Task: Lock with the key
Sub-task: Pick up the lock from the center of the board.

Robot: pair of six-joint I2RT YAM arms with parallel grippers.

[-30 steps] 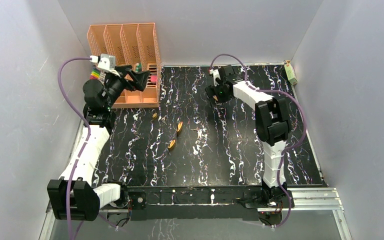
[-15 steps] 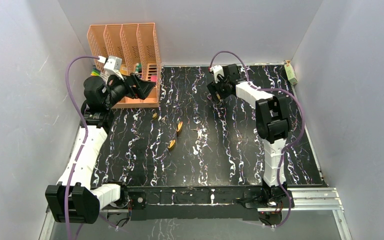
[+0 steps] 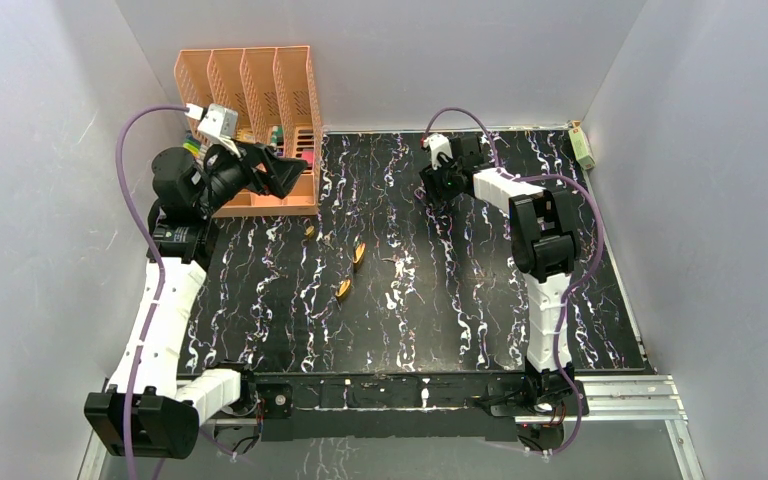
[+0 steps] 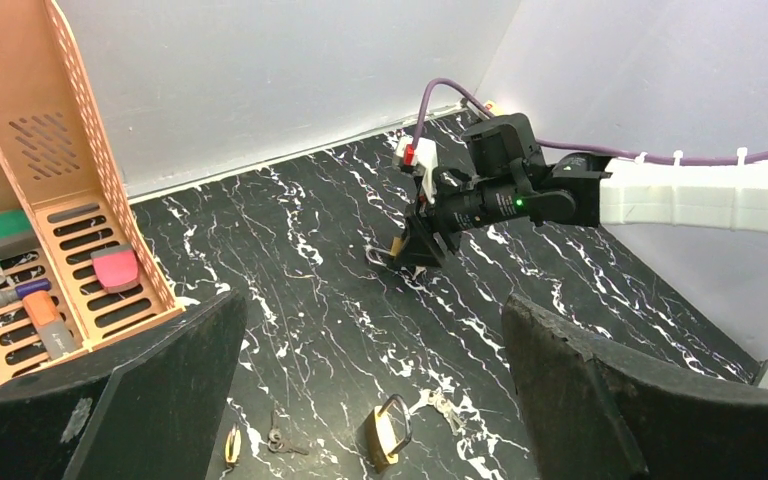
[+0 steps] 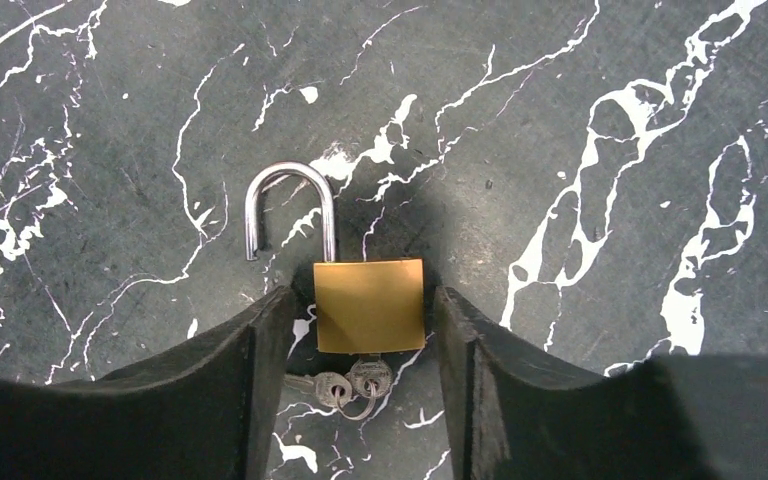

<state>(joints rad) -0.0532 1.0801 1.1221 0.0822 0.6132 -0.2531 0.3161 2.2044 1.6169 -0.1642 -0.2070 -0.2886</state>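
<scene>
A brass padlock [image 5: 370,305] lies flat on the black marbled table, its steel shackle [image 5: 290,205] swung open. A key [image 5: 368,378] sits in its bottom edge, with a second key on the same ring. My right gripper [image 5: 362,296] straddles the padlock body, open, with a thin gap on each side. From above, the right gripper [image 3: 432,188] is at the far middle of the table and hides the lock. The left wrist view shows that padlock [image 4: 397,245] under the right gripper [image 4: 420,248]. My left gripper [image 4: 370,390] is wide open and empty, raised by the organizer.
An orange mesh organizer [image 3: 250,90] holding small items stands at the far left corner. Other brass padlocks [image 3: 358,253] [image 3: 343,290] [image 3: 309,231] and loose keys [image 3: 392,268] lie mid-table. The left gripper [image 3: 285,170] hangs in front of the organizer. Grey walls enclose the table.
The right gripper's jaws have narrowed around the padlock body. The left arm has shifted and lifted a little near the organizer, its jaws still wide.
</scene>
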